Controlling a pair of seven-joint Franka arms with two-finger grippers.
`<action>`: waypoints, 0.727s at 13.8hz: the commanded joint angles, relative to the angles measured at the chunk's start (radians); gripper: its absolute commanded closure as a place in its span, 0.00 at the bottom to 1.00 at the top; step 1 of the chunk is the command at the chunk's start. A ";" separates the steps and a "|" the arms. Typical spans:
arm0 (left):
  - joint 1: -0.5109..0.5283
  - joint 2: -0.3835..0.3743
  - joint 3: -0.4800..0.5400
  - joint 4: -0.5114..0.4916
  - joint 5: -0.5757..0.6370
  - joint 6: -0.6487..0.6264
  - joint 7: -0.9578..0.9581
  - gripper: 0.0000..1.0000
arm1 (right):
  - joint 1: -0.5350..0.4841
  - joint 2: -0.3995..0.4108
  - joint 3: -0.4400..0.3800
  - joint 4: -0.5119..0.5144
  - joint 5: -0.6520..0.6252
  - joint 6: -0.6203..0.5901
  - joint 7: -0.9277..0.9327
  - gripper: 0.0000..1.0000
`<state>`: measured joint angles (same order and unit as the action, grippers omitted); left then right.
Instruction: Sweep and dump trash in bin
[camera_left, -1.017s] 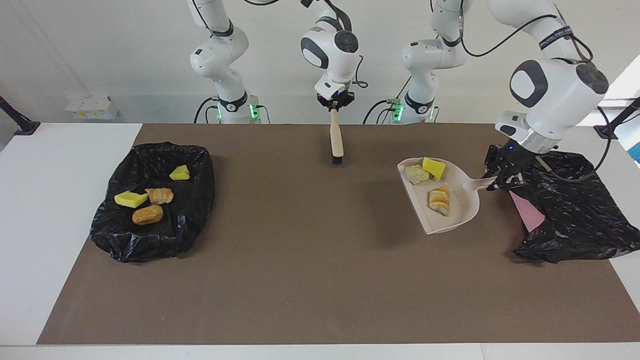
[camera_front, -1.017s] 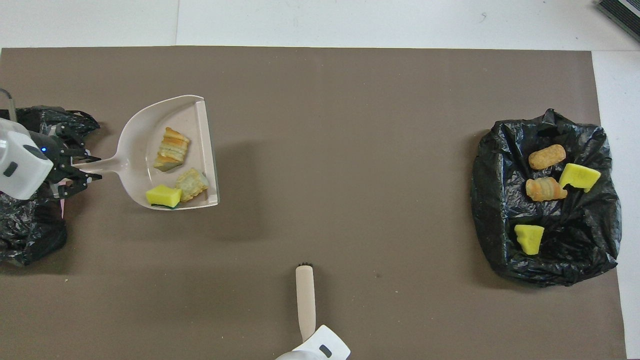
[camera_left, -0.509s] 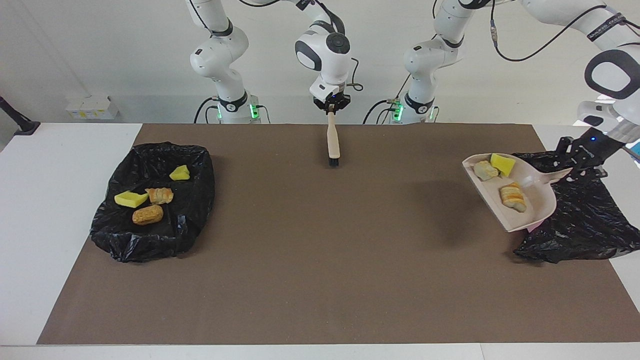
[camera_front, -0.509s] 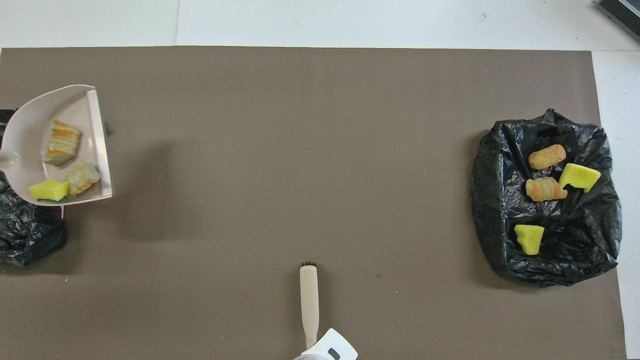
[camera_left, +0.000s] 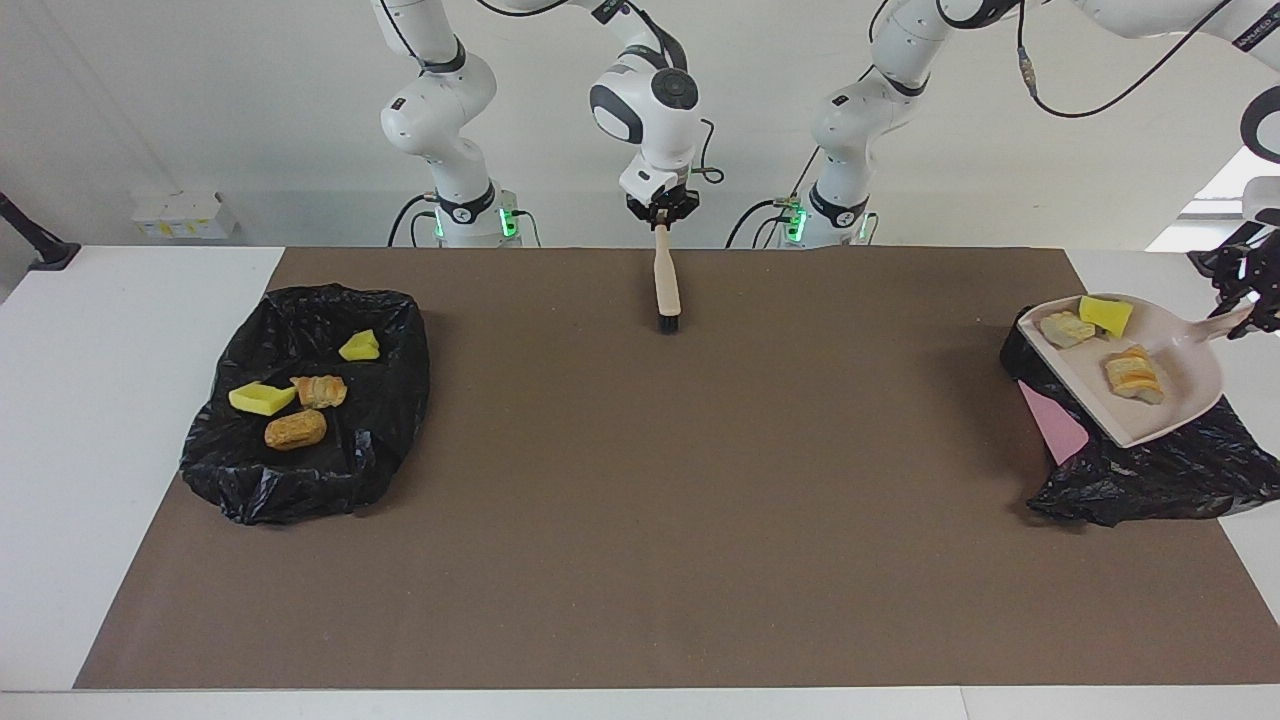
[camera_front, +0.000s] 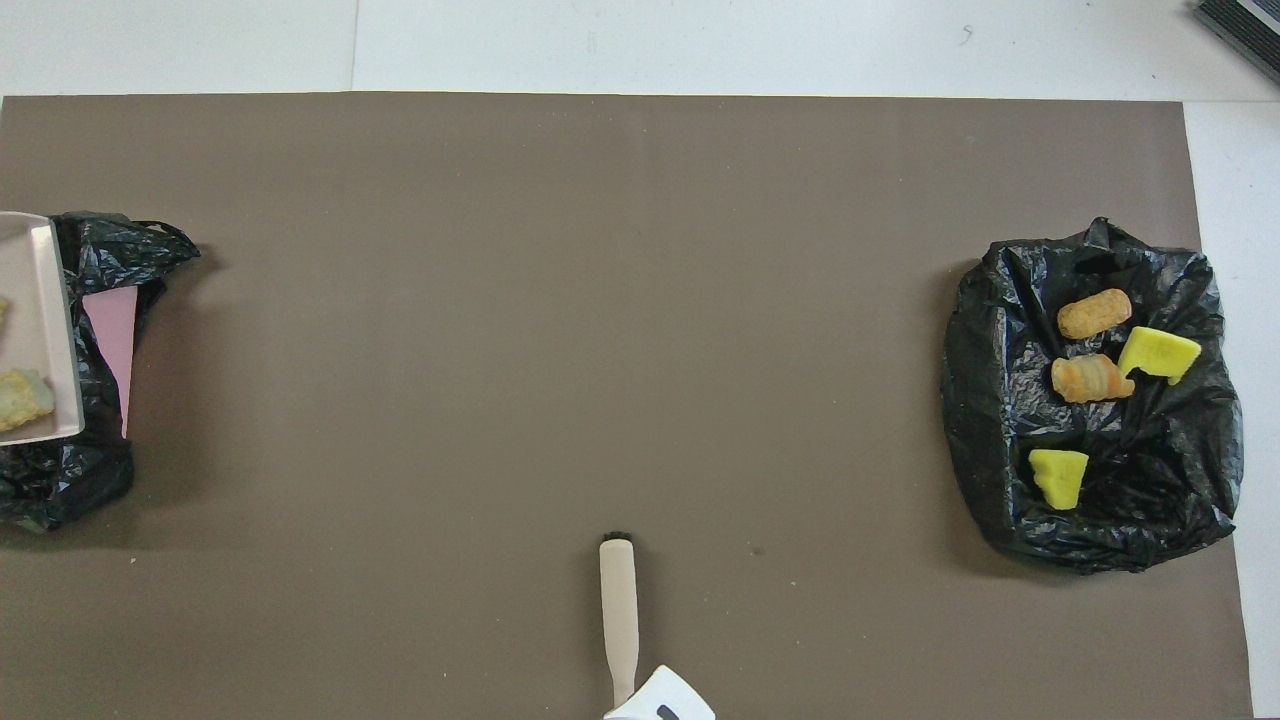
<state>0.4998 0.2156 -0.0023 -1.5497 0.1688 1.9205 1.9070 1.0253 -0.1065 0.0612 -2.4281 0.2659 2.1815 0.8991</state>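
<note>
My left gripper (camera_left: 1243, 308) is shut on the handle of the beige dustpan (camera_left: 1182, 396) and holds it in the air over the black-lined bin (camera_left: 1160, 478) at the left arm's end of the table. In the pan lie a yellow sponge chunk (camera_left: 1105, 314) and two bread-like lumps (camera_left: 1066, 328) (camera_left: 1134, 374). In the overhead view only the pan's lip (camera_front: 42, 300) and one lump (camera_front: 20, 398) show. My right gripper (camera_left: 661, 216) is shut on the brush (camera_left: 666, 285), which hangs bristles down over the table's near edge.
A second black bag (camera_left: 390, 400) at the right arm's end holds two yellow chunks (camera_left: 359, 346) (camera_left: 261, 398) and two brown lumps (camera_left: 319, 390) (camera_left: 295, 429). A pink wall (camera_left: 1050, 425) shows at the bin's edge. A brown mat (camera_left: 640, 500) covers the table.
My left gripper has carried the loaded dustpan from over the mat toward the left arm's end, to over the bin. My right gripper has lowered the brush a little.
</note>
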 joint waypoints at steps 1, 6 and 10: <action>-0.009 0.021 -0.008 0.027 0.165 0.092 0.012 1.00 | -0.008 -0.007 0.003 -0.016 0.038 0.026 0.000 0.67; -0.050 0.004 -0.010 -0.035 0.429 0.179 0.000 1.00 | -0.092 -0.005 -0.001 0.044 0.036 0.021 0.004 0.30; -0.095 -0.048 -0.012 -0.058 0.671 0.187 -0.184 1.00 | -0.209 -0.067 -0.011 0.112 -0.090 -0.005 -0.015 0.20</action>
<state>0.4353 0.2301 -0.0244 -1.5740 0.7321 2.1002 1.8139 0.8704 -0.1223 0.0505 -2.3335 0.2474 2.1988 0.8971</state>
